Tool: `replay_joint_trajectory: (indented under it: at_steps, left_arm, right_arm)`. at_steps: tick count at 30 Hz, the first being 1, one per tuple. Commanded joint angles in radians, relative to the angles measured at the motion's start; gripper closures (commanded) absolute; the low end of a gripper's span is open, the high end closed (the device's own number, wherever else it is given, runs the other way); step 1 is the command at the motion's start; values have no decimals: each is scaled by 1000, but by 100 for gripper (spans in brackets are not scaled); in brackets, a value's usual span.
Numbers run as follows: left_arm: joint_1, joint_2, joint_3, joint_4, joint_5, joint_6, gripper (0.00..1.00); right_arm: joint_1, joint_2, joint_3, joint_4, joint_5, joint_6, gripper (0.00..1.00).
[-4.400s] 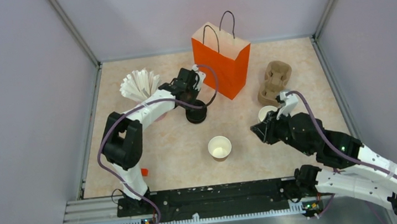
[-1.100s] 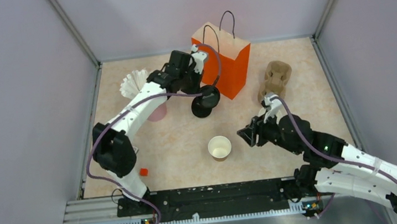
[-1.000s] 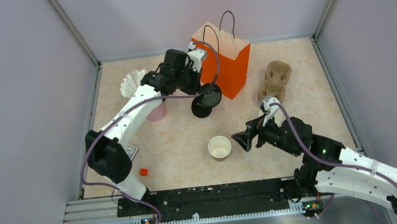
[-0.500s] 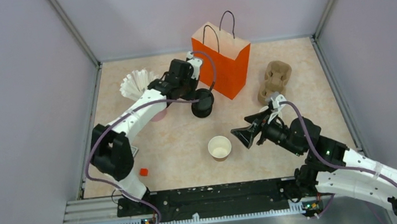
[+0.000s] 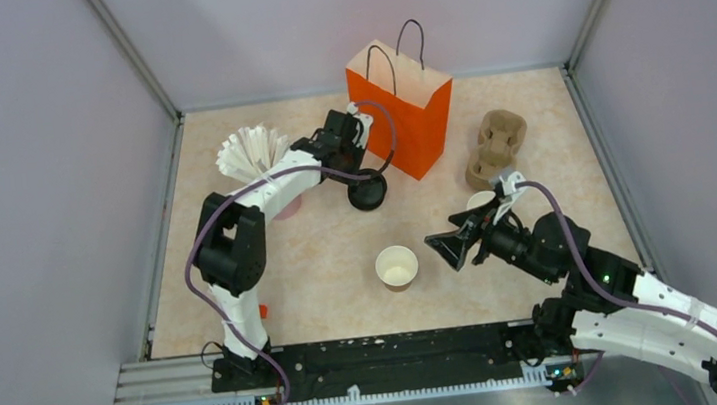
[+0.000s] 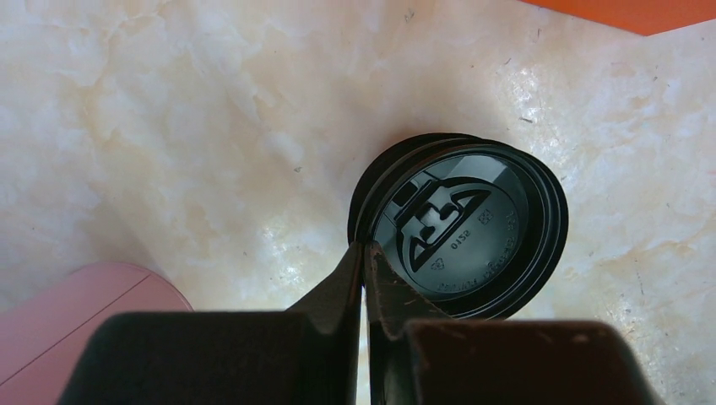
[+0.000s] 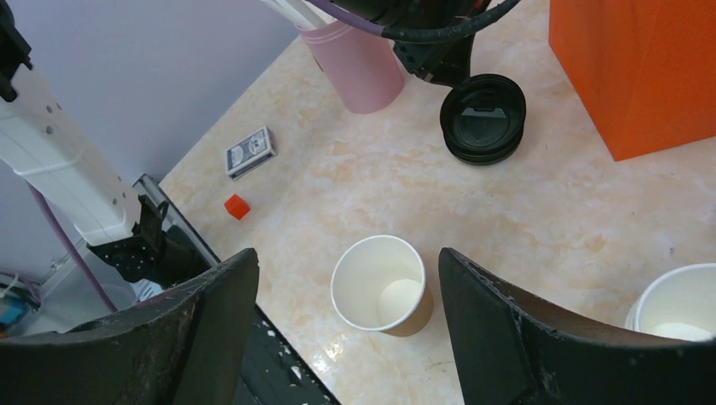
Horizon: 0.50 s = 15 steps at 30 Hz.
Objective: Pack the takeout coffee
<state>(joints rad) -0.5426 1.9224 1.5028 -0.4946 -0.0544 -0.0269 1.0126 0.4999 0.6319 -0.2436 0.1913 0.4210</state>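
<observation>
Presently, takeout coffee (image 5: 396,266) — lidless, upright, well in front of the orange bag (image 5: 405,107): right gripper (image 7: 346,261), jaws wide, faces it and could tip or crush it closing; left gripper (image 6: 363,253), jaws pressed together at the black lid (image 6: 460,226) beside the bag, may drag it askew.

On the marbled table (image 5: 320,257) an orange paper bag (image 5: 405,112) stands upright at the far side, with a brown moulded cup carrier (image 5: 497,146) to its right and a white fan of sticks in a pink cup to its left. The left end effector (image 5: 360,174) reaches down to a black lid (image 5: 367,196) lying near the bag's front left corner. A lidless paper cup (image 5: 396,267) stands upright mid-table, with the right end effector (image 5: 449,241) spread wide just beside it on the right, apart from it, and a second lidless cup (image 5: 481,201) just behind that end effector.
</observation>
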Motion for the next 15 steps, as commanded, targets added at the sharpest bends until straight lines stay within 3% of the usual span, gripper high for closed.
replay_joint_trajectory:
  at_steps: [1,9,12,13,15]
  left_arm:
    - [3,-48,22,30,13,18,93]
    - [2,-66,56,11,28,56,86]
    - [2,-58,59,-1,39,63,100]
    - [1,-56,59,-3,47,66,100]
    - [1,-51,61,-4,87,74,89]
  right_arm:
    - [8,-12,15,-3,8,25,23]
    - [8,-18,15,-27,7,37,24]
    - [8,-31,7,-33,11,49,24]
    - [8,-35,6,-35,10,52,24]
    - [7,-41,5,-37,11,54,24]
